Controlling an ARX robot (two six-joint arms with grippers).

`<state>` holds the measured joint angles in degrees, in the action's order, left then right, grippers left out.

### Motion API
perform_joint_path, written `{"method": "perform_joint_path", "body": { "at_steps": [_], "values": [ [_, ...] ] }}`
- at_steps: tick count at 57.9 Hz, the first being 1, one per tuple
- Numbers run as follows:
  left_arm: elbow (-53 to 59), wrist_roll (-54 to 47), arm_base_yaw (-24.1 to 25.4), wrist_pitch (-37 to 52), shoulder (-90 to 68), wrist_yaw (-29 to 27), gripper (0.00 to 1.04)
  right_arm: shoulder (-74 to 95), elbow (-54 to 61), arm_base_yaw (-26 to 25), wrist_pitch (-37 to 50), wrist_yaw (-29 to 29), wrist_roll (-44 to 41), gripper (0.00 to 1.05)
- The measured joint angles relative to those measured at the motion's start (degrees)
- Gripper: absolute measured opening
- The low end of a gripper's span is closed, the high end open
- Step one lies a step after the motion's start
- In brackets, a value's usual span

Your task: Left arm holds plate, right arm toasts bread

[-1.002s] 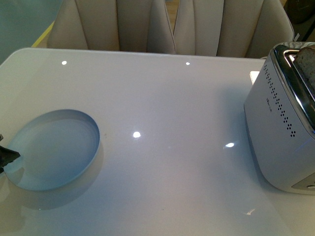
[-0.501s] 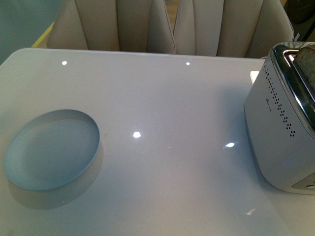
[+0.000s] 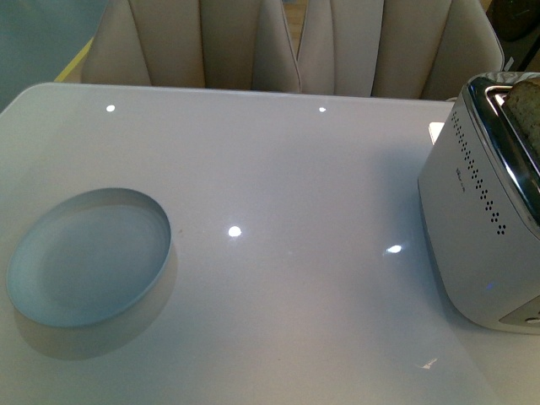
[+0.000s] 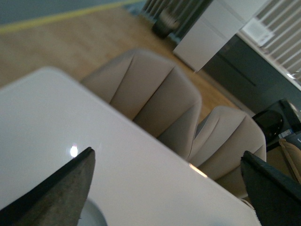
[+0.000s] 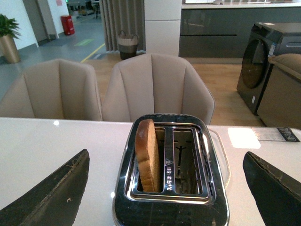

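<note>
A glossy white rectangular tabletop [image 3: 287, 177] fills most of the front view, dotted with small bright reflections. A white plastic two-slot toaster with a chrome top [image 3: 485, 211] stands at the right edge. Two beige padded chairs [image 3: 202, 42] line the top of the frame.

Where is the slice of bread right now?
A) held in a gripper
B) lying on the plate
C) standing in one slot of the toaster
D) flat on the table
C: in the right wrist view the bread stands upright in one slot of the toaster, while the other slot is empty, and in the front view the plate holds nothing.
</note>
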<state>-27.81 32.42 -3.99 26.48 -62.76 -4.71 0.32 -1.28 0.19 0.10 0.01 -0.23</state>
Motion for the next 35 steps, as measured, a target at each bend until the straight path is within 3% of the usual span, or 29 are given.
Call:
{"method": "perform_joint_path", "body": {
  "at_steps": [3,8,26,35],
  "values": [
    [3.5,-10.3,-2.2,6.9,3.1,-2.0,0.78,0.0,0.0,0.0,0.0,0.0,0.0,0.96],
    [8.0,-23.1,-5.0,6.5,9.5,-4.5,0.61,0.0,0.0,0.0,0.0,0.0,0.0,0.96],
    [17.8,-31.1,-2.1,5.8,20.3,-1.1,0.03,0.0,0.0,0.0,0.0,0.0,0.0,0.96],
    [20.7,-31.6,2.5,4.0,24.9,4.3,0.03,0.0,0.0,0.0,0.0,0.0,0.0,0.96]
  ]
}}
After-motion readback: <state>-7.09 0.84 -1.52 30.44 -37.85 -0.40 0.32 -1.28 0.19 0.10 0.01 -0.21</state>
